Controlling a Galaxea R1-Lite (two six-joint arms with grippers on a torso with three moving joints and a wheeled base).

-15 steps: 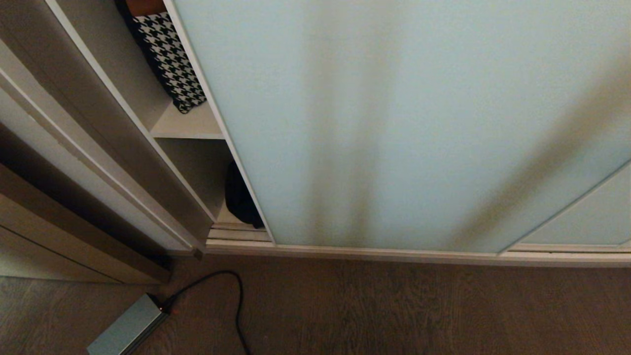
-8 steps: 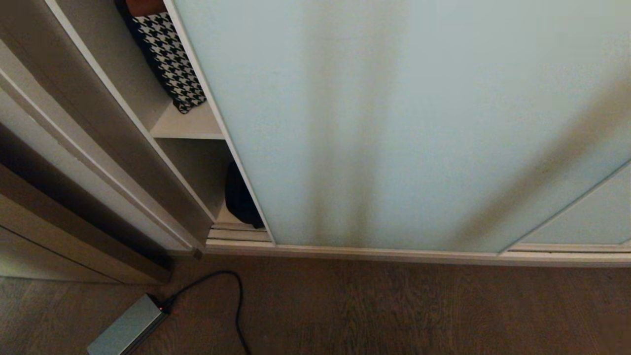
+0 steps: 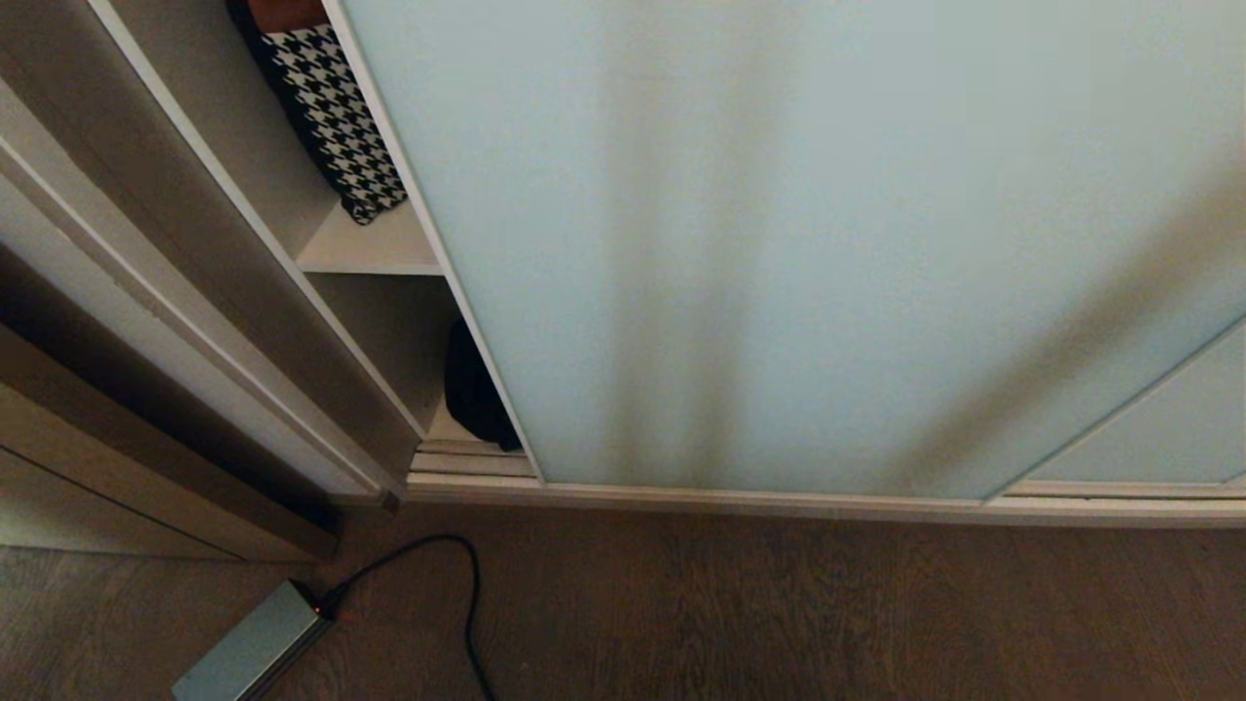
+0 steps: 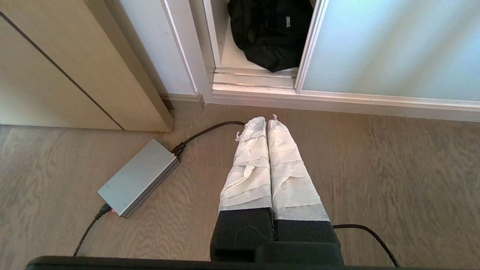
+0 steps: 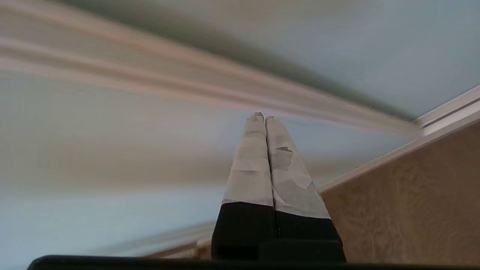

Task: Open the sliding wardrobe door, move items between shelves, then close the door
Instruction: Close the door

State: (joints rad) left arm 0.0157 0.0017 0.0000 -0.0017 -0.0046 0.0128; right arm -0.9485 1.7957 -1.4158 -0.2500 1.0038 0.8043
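Nearest, brown wood floor [image 3: 779, 623]. On it, a flat grey box [image 3: 251, 647] with a tiny red light, and a black cord [image 3: 458, 594] curling away from it.

Above that floor, the left gripper [image 4: 266, 122], pointing down, both wrapped white fingers [image 4: 250, 165] pressed tight together, nothing between them. Just hanging over the floor, near the grey box and the cord, touching neither.

Next, the grooved floor track [image 3: 779, 501] along the foot of the wardrobe.

On the track, the sliding wardrobe door [image 3: 779, 243], big and pale blue-green with a thin cream edge. Pushed almost all the way across, only a narrow gap left at the left side. Soft dark shadows lying across the glass. A second glass panel [image 3: 1158, 438] peeking out at the far right.

Close to glass of the same pale colour, the right gripper [image 5: 261, 117], seen only from its own wrist. Wrapped fingers [image 5: 251, 161] squeezed shut, holding nothing. Tips near a blurry pale door rail; touching or not, hard to say. Brown wood beside it.

Deeper, inside the gap, a black bag [image 3: 474, 394] on the bottom shelf [image 3: 443, 428], with a small white label in the left wrist view. Half hidden behind the door edge.

Higher up, another white shelf [image 3: 375, 255] with a black-and-white checked bag [image 3: 336, 122] leaning on it.

At the far left, a light wooden door, apart from the wardrobe.
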